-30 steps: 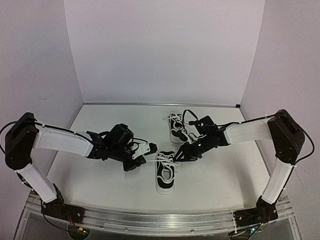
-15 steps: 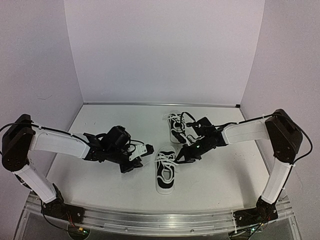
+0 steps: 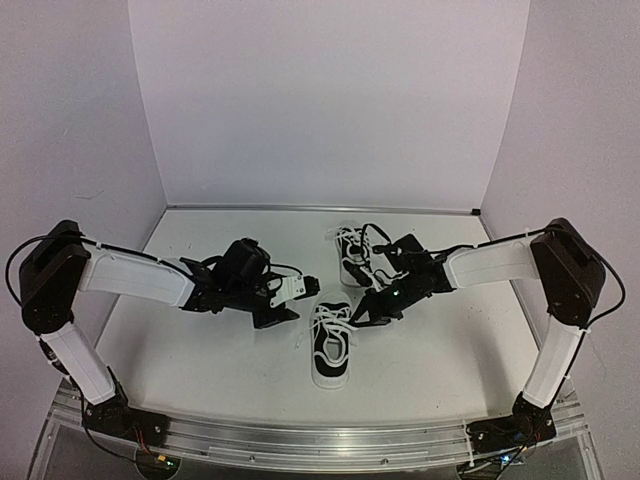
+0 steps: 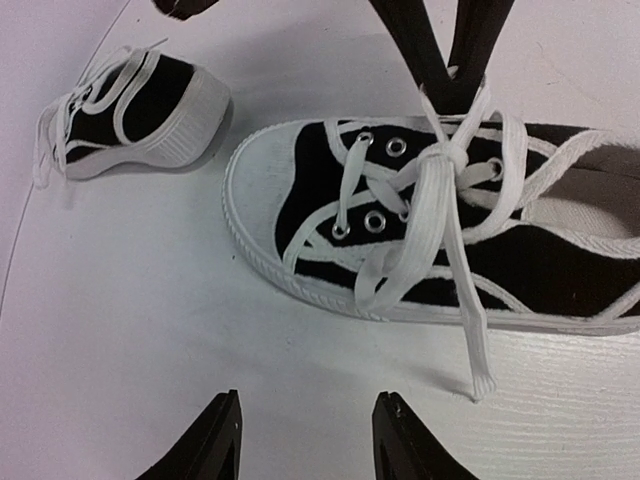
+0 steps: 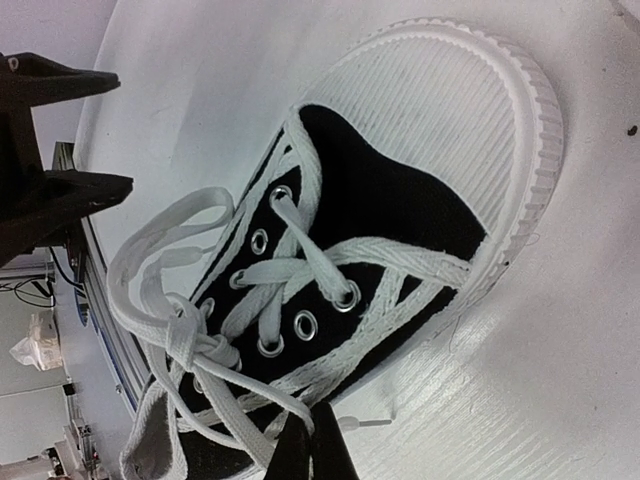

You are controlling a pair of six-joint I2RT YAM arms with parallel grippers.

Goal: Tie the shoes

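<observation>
Left wrist view: the near shoe (image 4: 330, 190) sits upright on its sole at mid-worktop. A first knot (image 4: 441, 160) is cinched over the eyelets. We see bow loops. One free end (image 4: 467, 300) trails over the shoe's side onto the worktop (image 3: 200, 350).

Our judgement: this shoe is nearly tied, with the bow already formed.

The right gripper (image 4: 452, 78) stands just above the knot, jaws clamped together on a lace (image 4: 478, 108). The left gripper (image 4: 305, 435) hovers beside the shoe, jaws apart and empty.

The far shoe (image 3: 351, 256) lies behind, just beside the right arm. Its laces hang loose and we cannot make out a knot, so it probably remains to be done.

Possible hindrances: both grippers crowd the same shoe, and the trailing end lies flat, awkward to pinch. Plain white walls (image 3: 330, 100) enclose the space.
</observation>
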